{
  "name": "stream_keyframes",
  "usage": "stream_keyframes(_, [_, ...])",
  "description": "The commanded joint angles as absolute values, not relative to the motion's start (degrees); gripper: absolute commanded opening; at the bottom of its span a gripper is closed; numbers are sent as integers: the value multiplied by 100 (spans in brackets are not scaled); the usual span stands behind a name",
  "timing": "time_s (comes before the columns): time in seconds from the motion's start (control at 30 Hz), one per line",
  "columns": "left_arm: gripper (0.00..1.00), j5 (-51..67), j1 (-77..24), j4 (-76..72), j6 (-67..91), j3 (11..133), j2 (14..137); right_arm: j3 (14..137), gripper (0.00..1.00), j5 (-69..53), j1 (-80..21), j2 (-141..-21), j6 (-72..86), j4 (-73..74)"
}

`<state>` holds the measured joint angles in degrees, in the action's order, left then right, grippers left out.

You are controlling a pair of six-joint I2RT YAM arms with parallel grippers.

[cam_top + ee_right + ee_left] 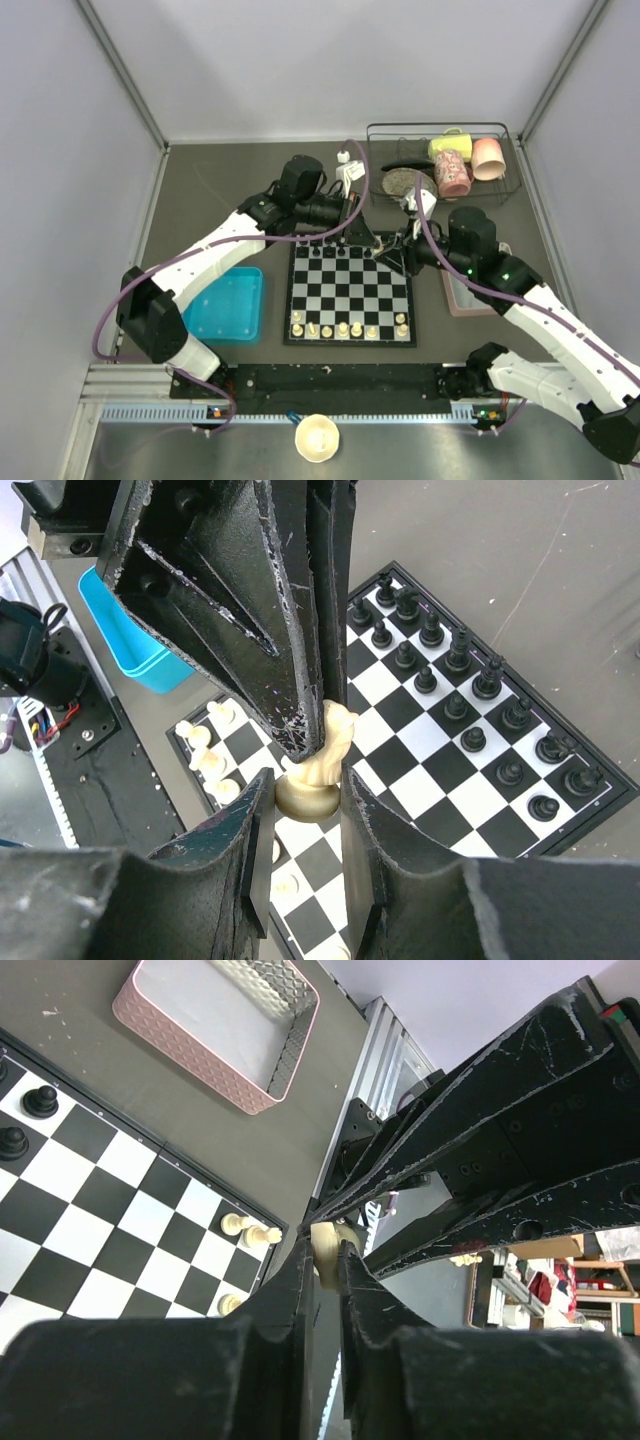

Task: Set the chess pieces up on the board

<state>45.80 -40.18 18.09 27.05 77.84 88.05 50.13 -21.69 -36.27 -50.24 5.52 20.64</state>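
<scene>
A single cream knight (318, 765) hangs in the air over the board (350, 292), above its far right corner, and both end effectors have it. The right end effector (306, 785) is narrow, its two fingers pressed to either side of the knight's round base. The left end effector (325, 1252) comes in from the opposite side with its fingers drawn almost together on the upper part of the same piece.

One board lies at the middle of the bench (230, 200). The black pieces (473, 738) stand in two rows along its far edge; sixteen show in the right wrist view. The other cream pieces (343, 328) stand along its near edge, about nine, too small to count surely. One blue tray (228, 305) sits just beside the board's left edge, and one pink tray (190, 1060) is near its right edge.
</scene>
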Motion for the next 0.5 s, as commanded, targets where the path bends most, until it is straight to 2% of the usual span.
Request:
stream_keyframes(0.0, [3,4658,-4043,1626,2645,8016,8824,5019,0,-2250,-3665,-4939,536,1810])
stream_keyframes(0.07, [0,4667,-4043,1617,2654,8007,8833,5036,0,-2276,-3674,-4939,562,1828])
stream_keyframes(0.13, [0,4667,-4043,1617,2619,7989,8798,5115,9,-2390,-3665,-4983,571,1924])
stream_keyframes(0.17, [0,4615,-4043,1617,2610,7989,8789,5141,18,-2417,-3665,-4992,597,1968])
stream_keyframes(0.23, [0,4501,-4043,1670,2505,7989,8754,5238,29,-2540,-3674,-5027,598,2100])
stream_keyframes(0.27, [0,4309,-4034,1774,2453,8007,8754,5264,41,-2584,-3665,-5019,615,2144])
stream_keyframes(0.3, [0,4202,-4034,1828,2348,8024,8745,5299,46,-2610,-3674,-5019,633,2232])
stream_keyframes(0.37, [0,4009,-4025,2003,2251,8051,8736,5405,52,-2575,-3665,-4975,659,2320])
stream_keyframes(0.47, [0,3552,-3982,2171,2066,8112,8736,5493,56,-2383,-3665,-4799,738,2452])
